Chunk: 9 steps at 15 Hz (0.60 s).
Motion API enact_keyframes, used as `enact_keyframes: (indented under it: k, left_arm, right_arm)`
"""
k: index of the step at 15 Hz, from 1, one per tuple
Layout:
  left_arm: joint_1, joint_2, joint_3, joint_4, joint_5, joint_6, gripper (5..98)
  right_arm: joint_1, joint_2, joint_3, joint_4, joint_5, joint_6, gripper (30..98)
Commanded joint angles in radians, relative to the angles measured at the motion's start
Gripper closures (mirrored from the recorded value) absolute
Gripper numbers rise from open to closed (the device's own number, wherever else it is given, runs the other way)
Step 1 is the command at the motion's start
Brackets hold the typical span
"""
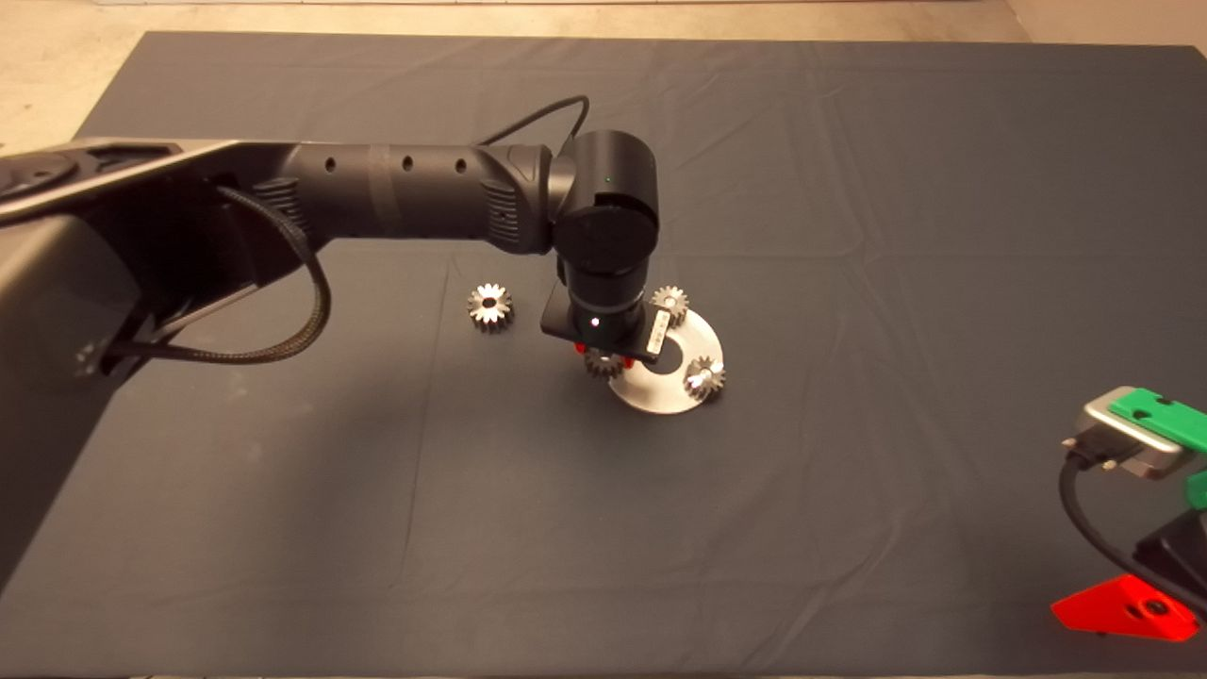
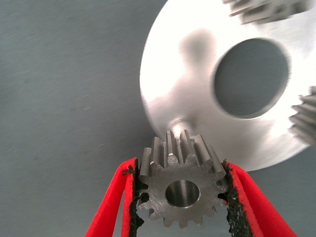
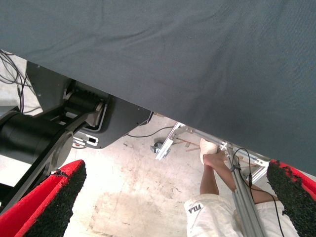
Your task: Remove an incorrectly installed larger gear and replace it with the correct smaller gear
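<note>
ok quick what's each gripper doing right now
Left gripper: closed on a gear at the edge of the round plate.
Right gripper: open, empty, parked at the mat's lower right.

Clamping here with the left gripper [image 2: 180, 168] on a gear [image 2: 168, 185], black pads [image 2: 136, 197] pressed against teeth on both sides. Showing the gear's flat face and round bore to the camera, teeth clean and silver. Hanging over the rim of a shiny disc [image 2: 168, 89], with the gear partly over the dark mat [image 2: 64, 98]. Looking past the teeth at a small stud [image 2: 178, 121] on the disc, just beside the gear, with its blurred shadow on the metal. Catching a big round hole [image 2: 252, 76] through the disc. Glimpsing two more gears, one [image 2: 266, 10] and another [image 2: 305, 121], at the picture's edges, both cut off and blurred.
</note>
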Motion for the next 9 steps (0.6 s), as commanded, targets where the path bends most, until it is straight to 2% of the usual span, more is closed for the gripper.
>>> enact_keyframes:
  k: [1,4,9]
  left_arm:
    - [-0.028,0.014,-0.001,-0.016,-0.050,0.005,69.0]
    - [-0.028,0.016,-0.013,-0.015,-0.050,0.005,69.0]
    - [-0.028,0.022,-0.016,-0.009,-0.036,0.015,69.0]
  right_arm:
    - [0.016,-0.001,0.007,0.035,-0.055,0.001,31.7]
    - [0.015,-0.001,0.005,0.035,-0.055,0.001,31.7]
    - [0.016,-0.001,0.005,0.035,-0.055,0.001,31.7]
